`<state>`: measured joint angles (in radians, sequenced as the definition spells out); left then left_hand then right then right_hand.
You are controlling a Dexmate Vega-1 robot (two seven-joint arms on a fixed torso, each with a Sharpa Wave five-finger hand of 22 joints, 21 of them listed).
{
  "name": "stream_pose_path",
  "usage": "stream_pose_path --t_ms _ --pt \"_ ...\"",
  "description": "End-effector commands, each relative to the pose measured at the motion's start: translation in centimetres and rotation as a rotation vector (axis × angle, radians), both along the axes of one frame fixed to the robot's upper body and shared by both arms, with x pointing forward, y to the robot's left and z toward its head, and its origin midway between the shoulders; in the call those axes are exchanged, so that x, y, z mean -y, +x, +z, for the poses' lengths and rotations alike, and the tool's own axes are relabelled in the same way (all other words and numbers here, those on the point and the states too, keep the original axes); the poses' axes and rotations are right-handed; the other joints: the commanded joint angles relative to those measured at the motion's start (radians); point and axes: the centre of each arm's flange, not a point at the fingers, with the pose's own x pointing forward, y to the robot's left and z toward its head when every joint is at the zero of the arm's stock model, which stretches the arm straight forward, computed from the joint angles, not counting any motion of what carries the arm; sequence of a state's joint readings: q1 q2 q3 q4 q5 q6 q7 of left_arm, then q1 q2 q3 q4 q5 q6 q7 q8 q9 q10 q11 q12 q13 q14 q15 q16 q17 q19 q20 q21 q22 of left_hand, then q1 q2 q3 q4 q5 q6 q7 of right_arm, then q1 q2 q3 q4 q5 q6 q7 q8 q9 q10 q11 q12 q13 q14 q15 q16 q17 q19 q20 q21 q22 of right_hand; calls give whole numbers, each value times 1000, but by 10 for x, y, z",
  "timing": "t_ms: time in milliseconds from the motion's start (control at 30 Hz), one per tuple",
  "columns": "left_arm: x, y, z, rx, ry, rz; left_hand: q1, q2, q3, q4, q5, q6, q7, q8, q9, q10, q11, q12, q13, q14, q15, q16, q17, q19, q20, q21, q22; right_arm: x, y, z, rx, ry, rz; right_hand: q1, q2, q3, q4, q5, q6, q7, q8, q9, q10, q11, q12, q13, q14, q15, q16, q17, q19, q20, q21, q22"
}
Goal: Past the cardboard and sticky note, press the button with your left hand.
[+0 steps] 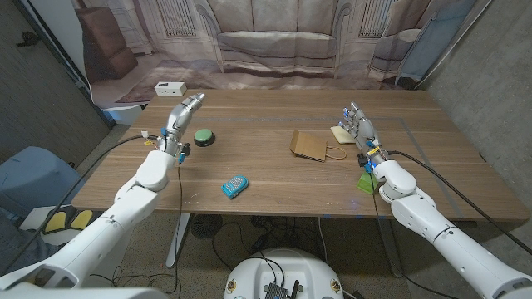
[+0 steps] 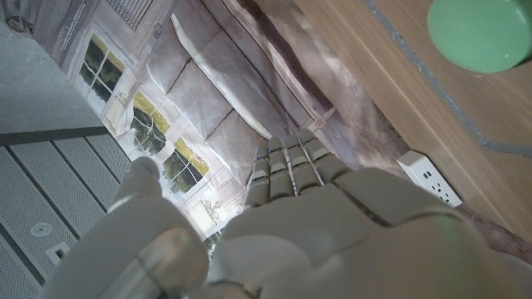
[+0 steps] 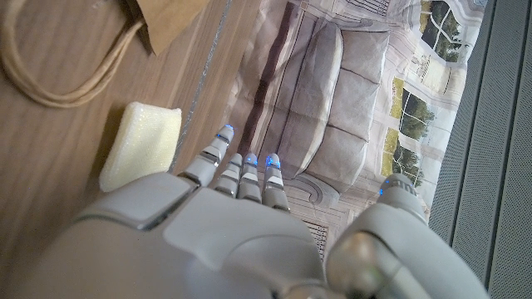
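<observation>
The green round button (image 1: 204,136) on its dark base sits on the left part of the wooden table (image 1: 274,187). My left hand (image 1: 184,114) is raised just to its left and a little behind it, fingers stretched out and holding nothing. In the left wrist view the button (image 2: 480,33) lies off to the side of my left hand (image 2: 332,224), apart from it. A brown cardboard-coloured paper bag (image 1: 309,146) lies flat mid-table. A green sticky note (image 1: 366,183) lies by my right forearm. My right hand (image 1: 359,126) stands with fingers extended, empty.
A pale yellow pad (image 1: 341,133) lies between the bag and my right hand, and shows as the yellow pad (image 3: 141,143) beside the bag's cord handle (image 3: 50,75). A blue packet (image 1: 235,186) lies near the front edge. A white power strip (image 1: 169,87) sits at the far left.
</observation>
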<state>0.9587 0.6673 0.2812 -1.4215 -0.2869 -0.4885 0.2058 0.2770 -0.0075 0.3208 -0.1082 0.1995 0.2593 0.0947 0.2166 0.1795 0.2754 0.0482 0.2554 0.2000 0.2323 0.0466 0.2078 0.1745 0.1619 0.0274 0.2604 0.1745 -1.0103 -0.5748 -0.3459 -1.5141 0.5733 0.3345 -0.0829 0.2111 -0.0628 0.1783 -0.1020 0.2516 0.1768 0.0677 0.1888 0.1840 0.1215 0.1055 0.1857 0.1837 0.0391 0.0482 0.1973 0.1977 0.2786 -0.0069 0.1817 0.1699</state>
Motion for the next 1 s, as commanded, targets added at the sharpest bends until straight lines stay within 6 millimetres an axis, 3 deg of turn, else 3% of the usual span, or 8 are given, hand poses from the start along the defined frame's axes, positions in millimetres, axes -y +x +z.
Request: stream_pose_path --t_ms 33,1000 --pt "-4 -7 2 70 99 253 22 10 6 -13 0 4 -9 -2 3 3 -7 -1 0 1 -6 0 2 14 0 0 5 -3 -3 -2 2 8 0 4 4 -1 -2 4 11 -3 6 1 10 1 10 3 6 5 3 5 2 4 8 2" --pt "-6 -23 8 74 323 585 60 26 23 -31 0 40 -24 1 3 31 -16 1 1 19 -19 -5 2 25 -3 -8 5 -8 -6 -7 -12 19 0 6 6 -2 -3 7 12 -4 5 1 12 1 10 3 9 6 4 4 2 5 9 2"
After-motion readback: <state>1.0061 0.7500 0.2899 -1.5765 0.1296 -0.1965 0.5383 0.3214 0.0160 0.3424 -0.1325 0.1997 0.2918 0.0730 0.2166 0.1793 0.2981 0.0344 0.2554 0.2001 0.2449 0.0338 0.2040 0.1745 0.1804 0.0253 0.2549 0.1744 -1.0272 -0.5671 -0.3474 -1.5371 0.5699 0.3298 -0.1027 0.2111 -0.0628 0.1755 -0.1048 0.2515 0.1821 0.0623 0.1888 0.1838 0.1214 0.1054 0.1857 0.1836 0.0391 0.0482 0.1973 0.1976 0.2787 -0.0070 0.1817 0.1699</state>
